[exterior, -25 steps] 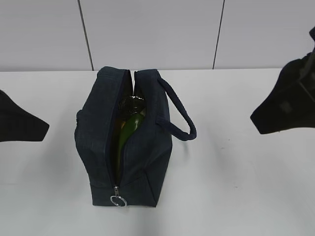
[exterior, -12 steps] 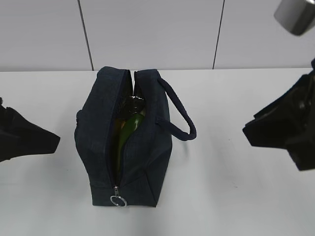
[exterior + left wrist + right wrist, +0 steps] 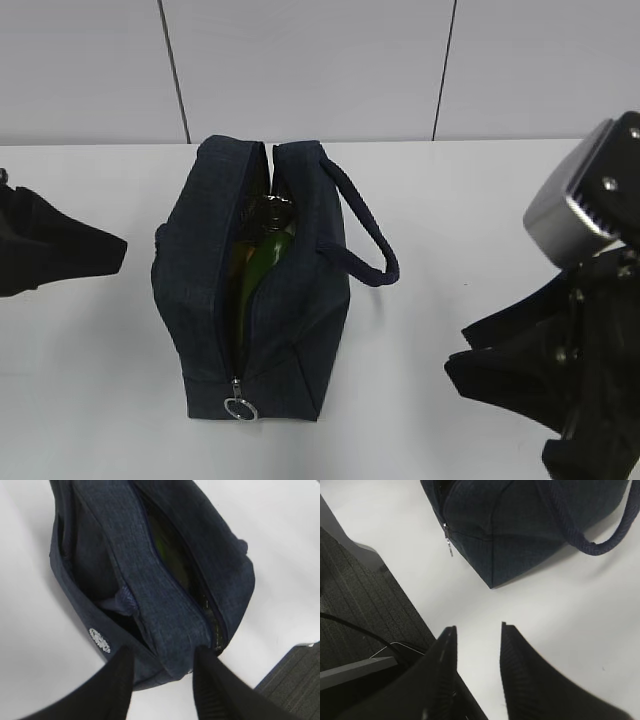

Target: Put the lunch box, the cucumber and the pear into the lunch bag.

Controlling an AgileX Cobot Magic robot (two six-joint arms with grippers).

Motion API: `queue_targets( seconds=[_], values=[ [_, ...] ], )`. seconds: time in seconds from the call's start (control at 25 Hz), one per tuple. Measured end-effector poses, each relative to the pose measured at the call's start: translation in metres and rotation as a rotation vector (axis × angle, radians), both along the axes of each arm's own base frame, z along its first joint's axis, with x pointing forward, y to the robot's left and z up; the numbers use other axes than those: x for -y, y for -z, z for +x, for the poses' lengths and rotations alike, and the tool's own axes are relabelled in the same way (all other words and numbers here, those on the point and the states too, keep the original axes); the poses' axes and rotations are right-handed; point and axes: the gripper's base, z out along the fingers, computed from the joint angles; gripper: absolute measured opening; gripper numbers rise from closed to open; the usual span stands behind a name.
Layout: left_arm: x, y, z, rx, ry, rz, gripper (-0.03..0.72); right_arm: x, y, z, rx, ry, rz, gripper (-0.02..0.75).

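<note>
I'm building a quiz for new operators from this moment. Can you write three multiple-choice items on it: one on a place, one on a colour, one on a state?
1. Where is the zipper pull?
A. at the bag's near end
B. at the far end
C. on the loop handle

2. What colour is the bag?
A. red
B. dark navy
C. white

3. What state is the bag's top in?
A. zipped shut
B. unzipped, gaping
C. covered by a gripper

Answers:
1 A: the ring hangs at the end nearest the exterior camera.
2 B: the fabric is navy in all three views.
3 B: the slit stands open, showing something green inside; the left gripper and right gripper are open and hold nothing.
</note>
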Motion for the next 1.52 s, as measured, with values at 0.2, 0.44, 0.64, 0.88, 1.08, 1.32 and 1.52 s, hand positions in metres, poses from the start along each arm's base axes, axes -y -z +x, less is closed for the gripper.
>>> queue_targets(
  seconds=[0.2, 0.44, 0.64, 0.88, 1.08, 1.32, 1.52],
  values=[
    [0.003, 0.006, 0.007, -0.035, -0.014, -0.014, 0.241, -0.006, 0.019, 0.001, 0.005, -0.046, 0.022, 0.243],
    [0.009, 0.028, 0.024, -0.120, -0.031, 0.007, 0.241, -0.020, 0.033, 0.008, -0.049, -0.098, 0.083, 0.243],
    [0.018, 0.037, 0.027, -0.124, 0.003, 0.028, 0.241, -0.029, 0.034, 0.014, -0.013, -0.138, 0.142, 0.243],
    [0.020, 0.048, 0.021, -0.141, 0.012, 0.037, 0.240, -0.039, 0.046, 0.022, -0.029, -0.167, 0.168, 0.243],
    [0.017, 0.055, 0.021, -0.128, -0.024, 0.041, 0.240, -0.049, 0.061, 0.029, -0.056, -0.207, 0.197, 0.243],
    [0.018, 0.054, 0.023, -0.106, -0.030, 0.022, 0.240, -0.056, 0.071, 0.034, -0.055, -0.242, 0.208, 0.243],
    [0.022, 0.055, 0.023, -0.102, 0.001, 0.003, 0.240, -0.057, 0.070, 0.034, -0.031, -0.260, 0.221, 0.243]
  ],
)
